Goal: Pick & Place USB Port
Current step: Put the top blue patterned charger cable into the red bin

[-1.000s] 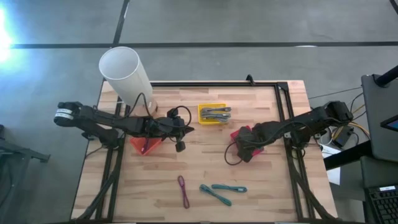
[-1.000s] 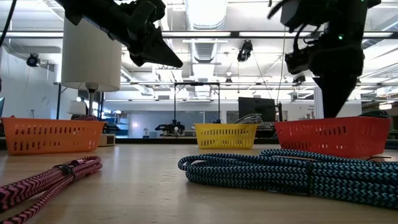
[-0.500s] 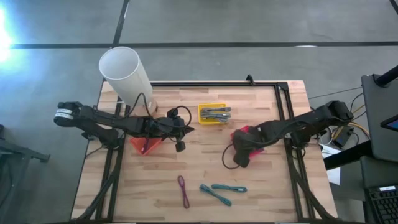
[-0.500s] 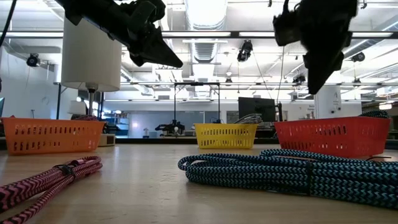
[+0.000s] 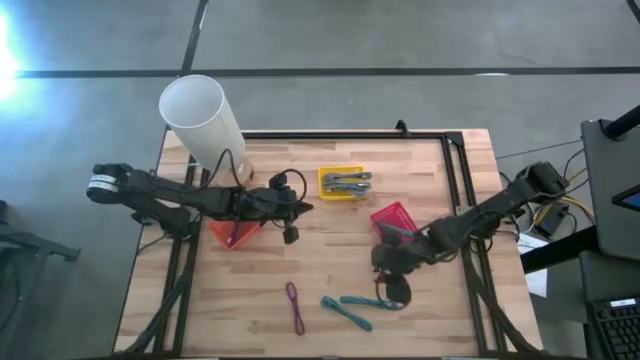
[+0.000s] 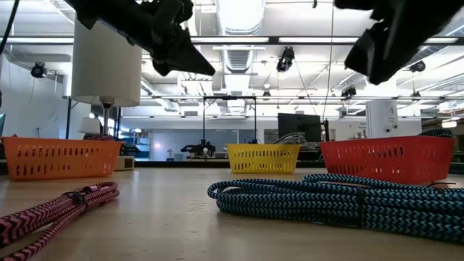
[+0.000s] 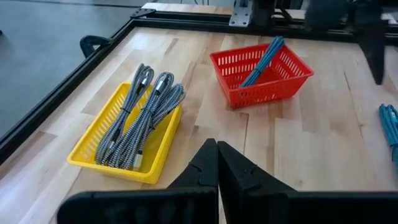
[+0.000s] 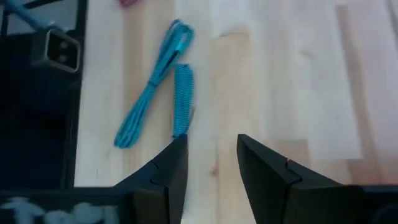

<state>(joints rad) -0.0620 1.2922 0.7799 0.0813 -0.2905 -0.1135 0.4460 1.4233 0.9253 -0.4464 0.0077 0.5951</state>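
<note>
Two teal braided cables lie on the wood near the table's near edge; they also show in the right wrist view and the low view. My right gripper hovers open well above their right ends, touching nothing. A pink cable lies left of them. The red basket holds one teal cable. My left gripper is shut and empty, held above the table left of the yellow basket.
The yellow basket holds several grey cables. An orange basket sits under my left arm. A white cylinder stands at the far left corner. A black frame edges the table's far and right sides.
My right gripper has risen out of the red basket and swung toward the table's near edge, ending above the teal cables. The cables on the table have not moved.
</note>
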